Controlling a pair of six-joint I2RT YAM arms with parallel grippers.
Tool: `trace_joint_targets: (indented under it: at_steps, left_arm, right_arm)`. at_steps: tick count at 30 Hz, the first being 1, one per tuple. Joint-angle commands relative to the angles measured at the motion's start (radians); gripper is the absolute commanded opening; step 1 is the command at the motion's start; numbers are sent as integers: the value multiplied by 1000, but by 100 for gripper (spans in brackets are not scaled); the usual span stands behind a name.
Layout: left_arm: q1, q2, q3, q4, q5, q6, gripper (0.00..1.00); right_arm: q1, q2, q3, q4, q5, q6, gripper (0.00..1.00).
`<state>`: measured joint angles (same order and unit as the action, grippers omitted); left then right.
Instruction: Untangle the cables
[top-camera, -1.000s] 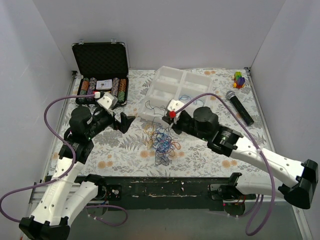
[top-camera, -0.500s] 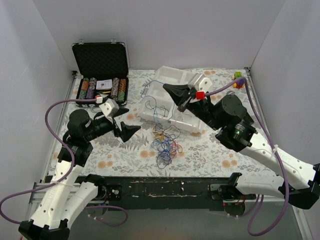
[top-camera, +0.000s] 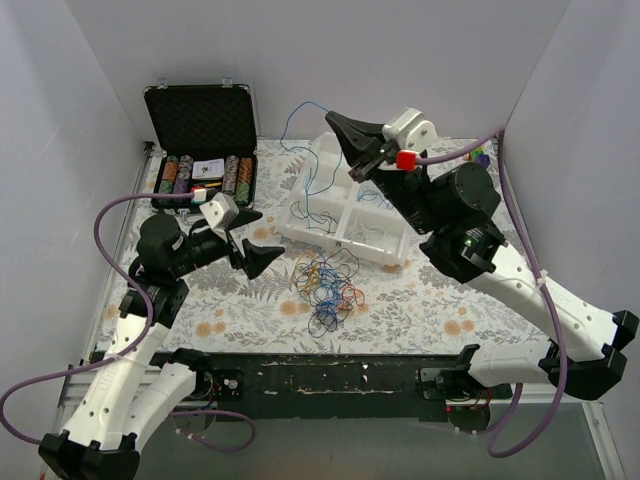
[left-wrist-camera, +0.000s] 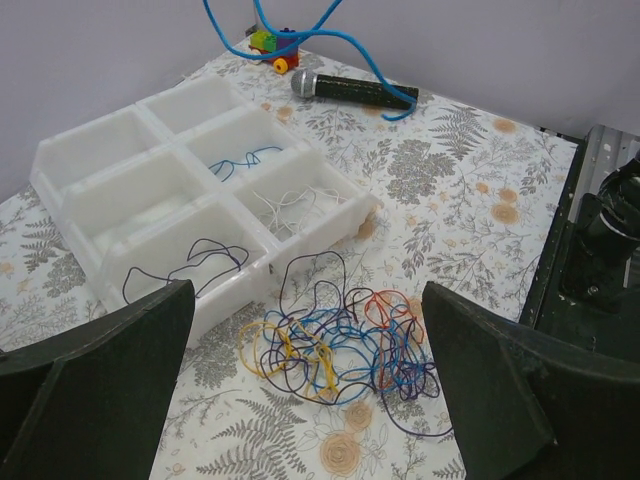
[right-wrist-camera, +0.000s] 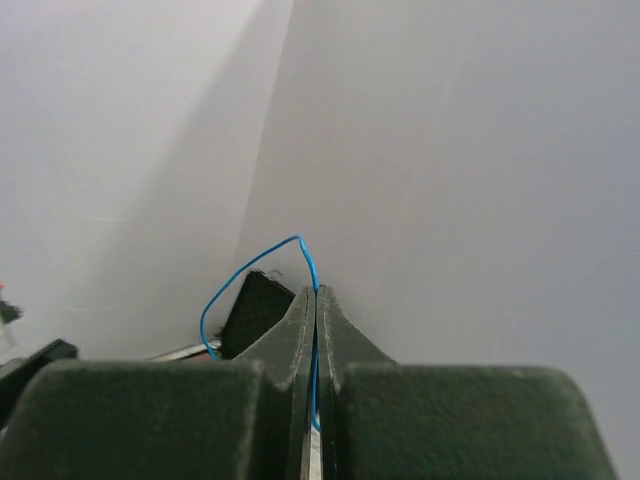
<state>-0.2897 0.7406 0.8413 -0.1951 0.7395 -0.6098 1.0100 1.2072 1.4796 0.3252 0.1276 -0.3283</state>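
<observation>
The light, limp blue cable (right-wrist-camera: 298, 238) is clenched in the right pincer (right-wrist-camera: 316, 296); the left pincer (left-wrist-camera: 307, 290) is released. The tangle (left-wrist-camera: 330, 345) is best taken by one outlying loop.

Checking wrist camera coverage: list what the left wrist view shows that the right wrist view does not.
Only left wrist: the tangle of thin coloured wire loops, the white compartmented plastic tray, the black handheld microphone, and the open left gripper. Only right wrist: the right gripper, shut on the thin blue wire. Both: that blue wire, held aloft.
</observation>
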Motion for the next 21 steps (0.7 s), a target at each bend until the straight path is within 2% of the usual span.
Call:
trace_joint_targets:
  at_steps: [1,4,10,14,21]
  left_arm:
    - [1,-21,10,-27,18,18,98]
    - [3,-33,15,-50,6,39,98]
    - [3,-56,38,-104,-8,68,98]
    - [3,-69,36,-135,-14,81,98]
    - [3,-78,-8,-145,-20,81,98]
  right_arm:
    - [-20,77,47,61,200,-170,1]
    - [-94,127,38,61,224,-172,1]
    - [-290,192,-42,86,178,-72,1]
    - [-358,238,-77,95,133,-28,1]
    - [-433,333,-94,87,147,17,1]
